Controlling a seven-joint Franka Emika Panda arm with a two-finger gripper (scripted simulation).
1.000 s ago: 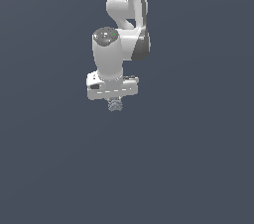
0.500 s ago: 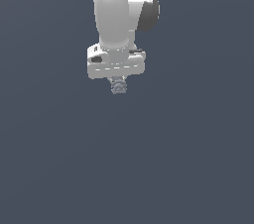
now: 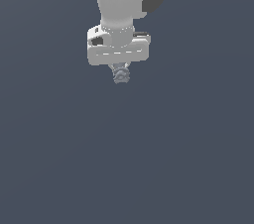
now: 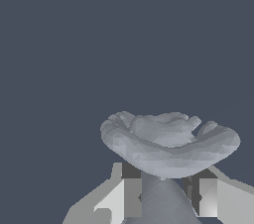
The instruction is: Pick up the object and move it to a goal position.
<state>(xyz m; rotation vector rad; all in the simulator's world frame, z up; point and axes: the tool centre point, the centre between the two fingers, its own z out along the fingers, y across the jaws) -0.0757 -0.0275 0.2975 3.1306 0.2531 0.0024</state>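
Object (image 3: 120, 74) is gripped between the fingers (image 4: 125, 196) of the gripper (image 3: 120, 69); its lumpy lower end is seen protruding just below the fingertips.

Lumpy object (image 4: 168, 143) between jaws

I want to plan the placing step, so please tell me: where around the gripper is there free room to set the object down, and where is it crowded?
Only the gripper itself is crowded: its fingers close on the narrow waist of the object. Every side of it and all the space beneath it in the exterior view is plain dark ground, and the wrist view shows only that ground beyond the object. No goal marker is visible.
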